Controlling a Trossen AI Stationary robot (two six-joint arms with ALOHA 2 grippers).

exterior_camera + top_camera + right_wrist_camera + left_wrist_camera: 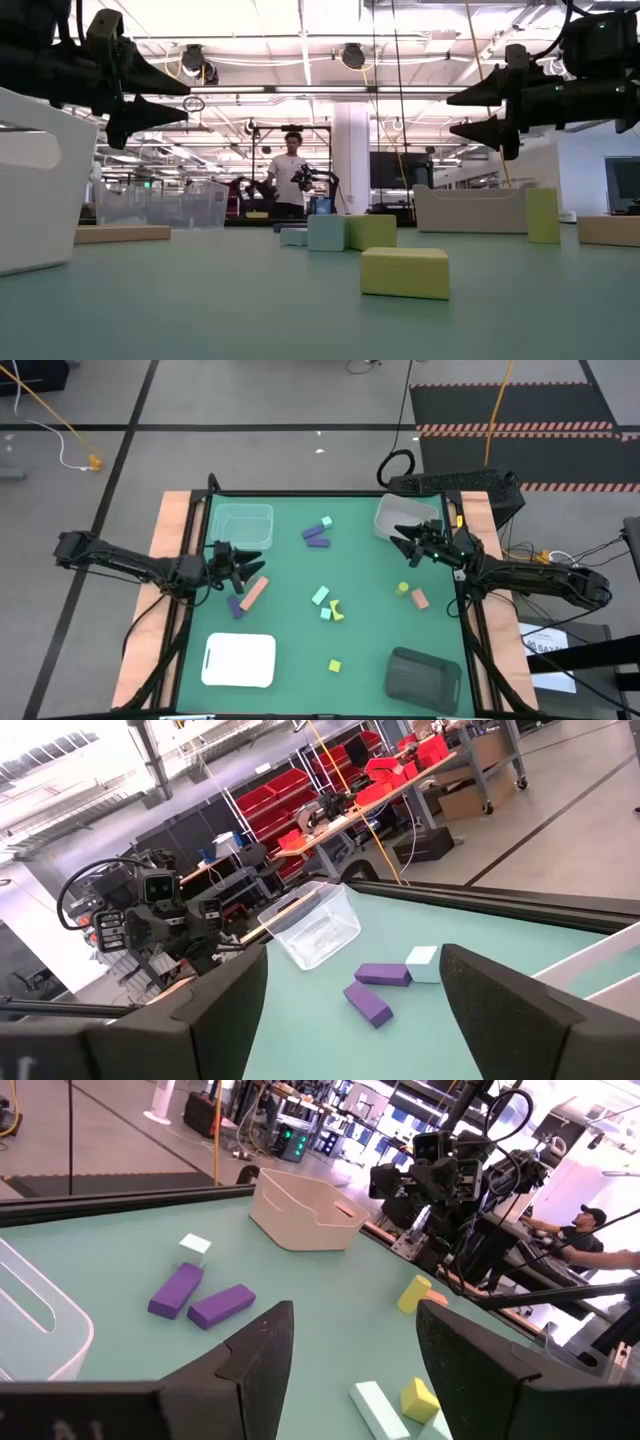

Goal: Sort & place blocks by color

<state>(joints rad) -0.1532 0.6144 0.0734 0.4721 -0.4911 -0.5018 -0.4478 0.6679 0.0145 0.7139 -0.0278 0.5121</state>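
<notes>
Both grippers hover open above the green table and touch nothing. My left gripper [247, 566] [185, 102] [355, 1330] is above the left side, just beyond a salmon bar [255, 593] and a purple block [236, 606] lying flat. My right gripper [408, 546] [452, 114] [355, 965] hangs in front of the white tub [400, 518]. Two purple bars [316, 536] [372, 990] and a mint cube [327, 521] lie at the far middle. Mint blocks [321, 598], a yellow arch [338, 610], a yellow cylinder [402, 589], a salmon block [420, 599] and a yellow cube [334, 665] [405, 272] rest flat on the table.
A clear tub [240, 525] stands at the far left, a white tray [239, 660] at the near left and a dark tray [423, 675] at the near right. Wooden rails edge the table's sides. A person stands in the room beyond the far edge.
</notes>
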